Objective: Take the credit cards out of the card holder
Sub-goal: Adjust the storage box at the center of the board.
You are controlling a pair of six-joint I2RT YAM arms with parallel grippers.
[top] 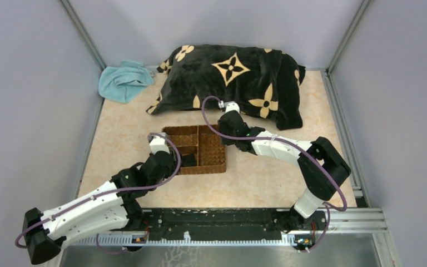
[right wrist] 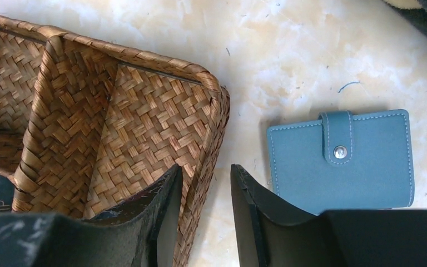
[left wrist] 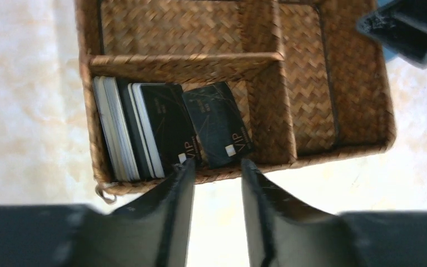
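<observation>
Several credit cards (left wrist: 139, 130) stand stacked in the near left compartment of a brown woven tray (left wrist: 183, 58). One dark card (left wrist: 218, 123) lies flat beside them. My left gripper (left wrist: 217, 167) hovers just in front of the tray's near wall, open, with nothing between its fingers. The teal-blue card holder (right wrist: 342, 161) lies shut on the table, its clasp snapped, to the right of the tray (right wrist: 161, 58). My right gripper (right wrist: 207, 172) is open and empty over the tray's right wall, one finger above the compartment and the other above the table next to the card holder.
A black pillow with tan flowers (top: 233, 78) lies at the back of the table. A light blue cloth (top: 123, 80) sits at the back left. Grey walls close in both sides, and a metal rail (top: 228, 219) runs along the near edge.
</observation>
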